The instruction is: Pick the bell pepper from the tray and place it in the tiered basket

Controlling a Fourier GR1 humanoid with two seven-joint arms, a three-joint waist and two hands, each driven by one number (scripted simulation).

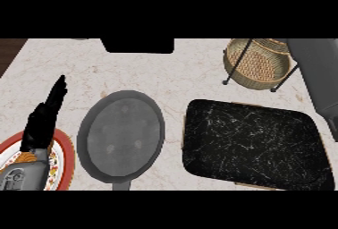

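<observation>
Marble counter (185, 71) | L robot hand (43, 118) fingers straight, over plate (65, 147) | tray (254, 143) well apart R, pan (122, 134) between

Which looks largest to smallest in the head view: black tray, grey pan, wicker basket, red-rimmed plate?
1. black tray
2. grey pan
3. wicker basket and red-rimmed plate: unranked, since the plate runs off the view's edge.

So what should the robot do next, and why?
Probably ease the right forearm leftward over the tiered basket: no bell pepper shows on the black tray, and that arm reaches beside the basket, its hand out of view.
</observation>
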